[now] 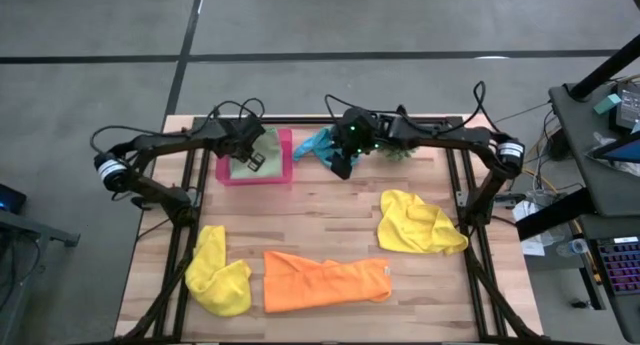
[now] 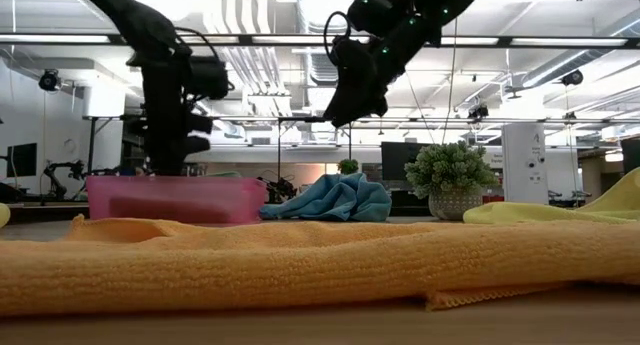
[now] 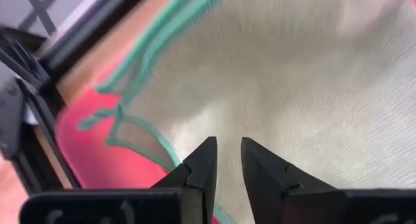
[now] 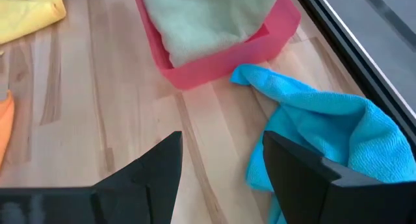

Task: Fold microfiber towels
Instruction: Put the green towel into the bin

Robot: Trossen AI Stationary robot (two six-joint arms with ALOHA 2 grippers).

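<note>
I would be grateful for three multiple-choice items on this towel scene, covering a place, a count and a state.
1. Where does the light green towel lie?
A. in the pink tray
B. on the orange towel
C. on the floor

2. How many yellow towels are on the table?
A. one
B. two
C. four

3. How is the right end effector?
A. shut on the blue towel
B. open above the table
C. out of view

Key: 1 A, the tray walls surround it; 2 B, one front left, one right; 3 B, fingers spread, nothing between.
</note>
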